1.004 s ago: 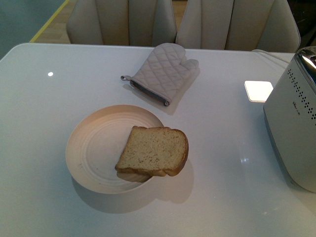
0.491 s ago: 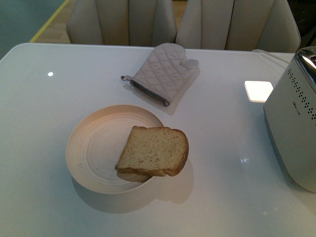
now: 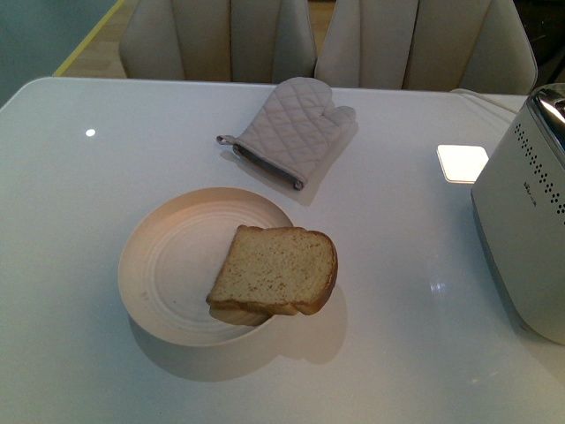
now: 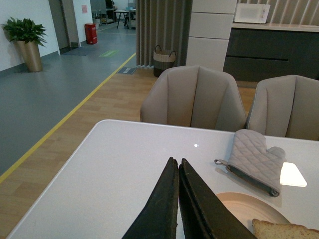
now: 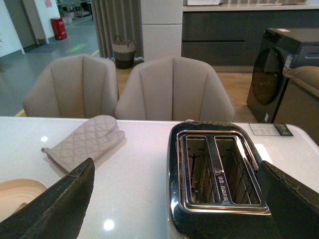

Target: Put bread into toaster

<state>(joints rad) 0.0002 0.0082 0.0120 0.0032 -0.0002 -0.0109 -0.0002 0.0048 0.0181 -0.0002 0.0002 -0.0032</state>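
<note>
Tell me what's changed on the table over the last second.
Nothing visibly changed in the front view. The bread still rests on the plate, overhanging its rim, and the mitt and toaster are where they were.

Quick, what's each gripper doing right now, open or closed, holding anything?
Left gripper: closed, fingers pressed together, holding nothing.
Right gripper: open wide, holding nothing.

Front cam: high, looking down on desk (image 3: 71,221). L wrist: low, faces chairs (image 4: 194,97). R wrist: close over toaster (image 5: 219,179). All share mitt (image 3: 291,128).
</note>
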